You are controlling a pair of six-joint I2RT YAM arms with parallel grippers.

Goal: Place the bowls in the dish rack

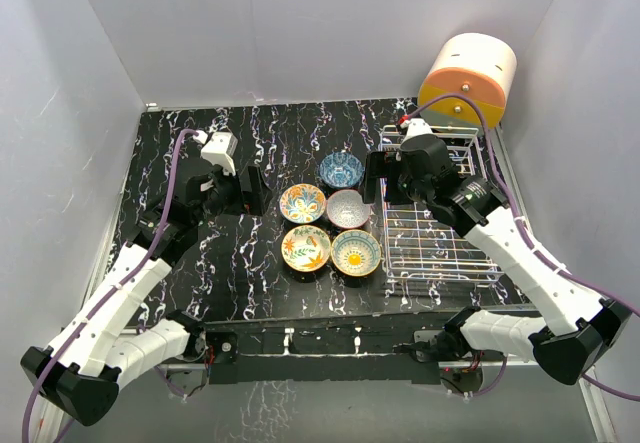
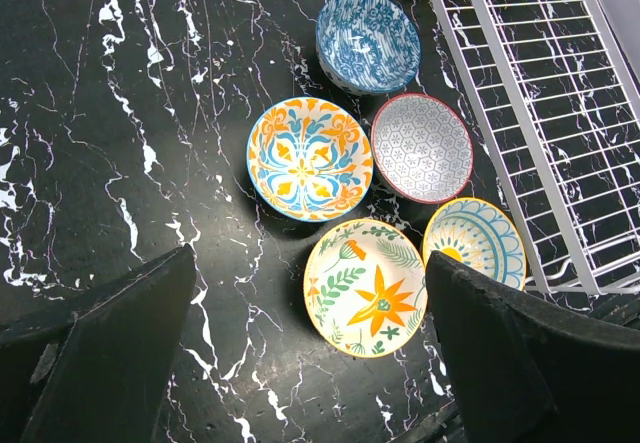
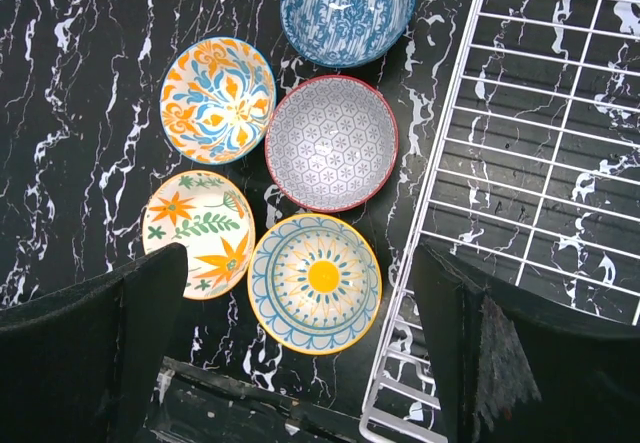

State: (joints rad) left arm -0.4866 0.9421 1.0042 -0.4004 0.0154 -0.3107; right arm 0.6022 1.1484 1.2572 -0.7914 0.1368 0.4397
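We read no text, label, brand, number or sign in any view. The bowls (image 2: pixel 310 158) carry painted patterns only. The dish rack (image 2: pixel 540 113) and the orange-and-cream box (image 1: pixel 468 75) show unmarked surfaces.

The right wrist view's top edge cuts the far rim off the blue bowl (image 3: pixel 345 8), and the dish rack (image 3: pixel 530 163) runs past its right edge. One of the right fingers (image 3: pixel 90 353) hides the near-left rim of the orange-flower bowl (image 3: pixel 205 228). One of the left fingers (image 2: pixel 510 353) hides the near side of the yellow-centred bowl (image 2: pixel 475 243). Overhead, the right arm (image 1: pixel 480 208) covers part of the dish rack.
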